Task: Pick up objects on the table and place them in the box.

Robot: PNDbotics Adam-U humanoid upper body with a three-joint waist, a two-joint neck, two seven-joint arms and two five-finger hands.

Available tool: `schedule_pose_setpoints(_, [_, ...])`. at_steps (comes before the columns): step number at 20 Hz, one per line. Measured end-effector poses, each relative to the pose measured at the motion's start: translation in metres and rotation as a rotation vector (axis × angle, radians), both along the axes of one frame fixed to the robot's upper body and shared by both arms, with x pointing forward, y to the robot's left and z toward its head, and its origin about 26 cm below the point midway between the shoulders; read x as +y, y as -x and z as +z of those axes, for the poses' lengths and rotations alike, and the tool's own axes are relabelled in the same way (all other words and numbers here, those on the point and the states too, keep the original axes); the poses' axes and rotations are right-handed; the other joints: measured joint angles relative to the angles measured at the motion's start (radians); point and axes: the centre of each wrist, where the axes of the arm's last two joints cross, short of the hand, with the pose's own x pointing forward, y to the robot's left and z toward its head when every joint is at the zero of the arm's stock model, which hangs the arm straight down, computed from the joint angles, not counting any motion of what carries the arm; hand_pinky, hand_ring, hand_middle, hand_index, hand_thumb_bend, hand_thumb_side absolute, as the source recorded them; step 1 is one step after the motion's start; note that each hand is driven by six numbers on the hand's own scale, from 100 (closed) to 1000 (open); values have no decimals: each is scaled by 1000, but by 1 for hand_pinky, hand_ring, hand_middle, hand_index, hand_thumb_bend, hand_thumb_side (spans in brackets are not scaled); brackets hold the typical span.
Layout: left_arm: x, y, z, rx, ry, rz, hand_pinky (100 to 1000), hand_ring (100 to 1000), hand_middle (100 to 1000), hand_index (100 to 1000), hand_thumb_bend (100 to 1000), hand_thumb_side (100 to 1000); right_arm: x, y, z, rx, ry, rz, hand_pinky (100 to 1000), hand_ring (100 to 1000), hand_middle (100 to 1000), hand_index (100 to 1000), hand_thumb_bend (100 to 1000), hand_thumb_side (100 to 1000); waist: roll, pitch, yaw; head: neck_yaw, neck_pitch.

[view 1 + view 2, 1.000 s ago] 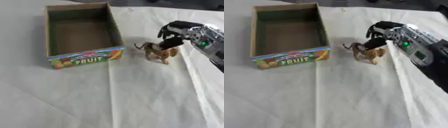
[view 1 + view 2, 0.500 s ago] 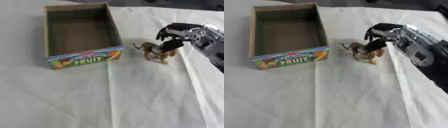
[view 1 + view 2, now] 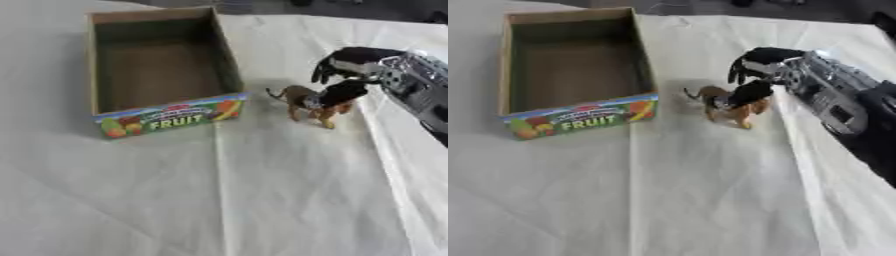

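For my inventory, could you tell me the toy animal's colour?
Tan-brown toy animal, clearest in the left eye view.

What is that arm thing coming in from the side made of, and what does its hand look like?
Only the right hand shows. Its fingers are black and rounded, with a pale band across them. Behind it the forearm is a silver, metal-looking casing with dark square insets, turning black further up. No loose cables or lettering can be made out.
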Motion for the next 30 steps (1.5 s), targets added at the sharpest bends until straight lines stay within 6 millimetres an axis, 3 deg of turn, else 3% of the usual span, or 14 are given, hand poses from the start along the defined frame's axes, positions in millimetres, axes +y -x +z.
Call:
schedule_pose_setpoints(19, [-1, 0, 2, -7, 3, -6, 717, 928, 849, 927, 598, 101, -1, 1, -3, 11, 83, 63, 808, 881, 773, 821, 437, 761, -5, 0, 1, -5, 0])
schedule_pose_setpoints(25, [-1, 0, 2, -7, 3, -6, 716, 927, 848, 926, 591, 100, -2, 1, -5, 8, 108, 72, 811, 875, 729, 791, 440, 757, -7, 0, 1, -5, -5])
schedule_pose_setpoints(28, [-1, 0, 2, -7, 3, -6, 714, 924, 848, 926, 586, 100, -2, 1, -5, 4, 113, 73, 808, 872, 695, 717, 445, 750, -7, 0, 1, -6, -8])
schedule_pose_setpoints(30, [-1, 0, 2, -7, 3, -7, 713, 923, 847, 925, 585, 100, -2, 1, -5, 0, 114, 72, 809, 875, 708, 753, 446, 749, -8, 0, 1, -6, -8])
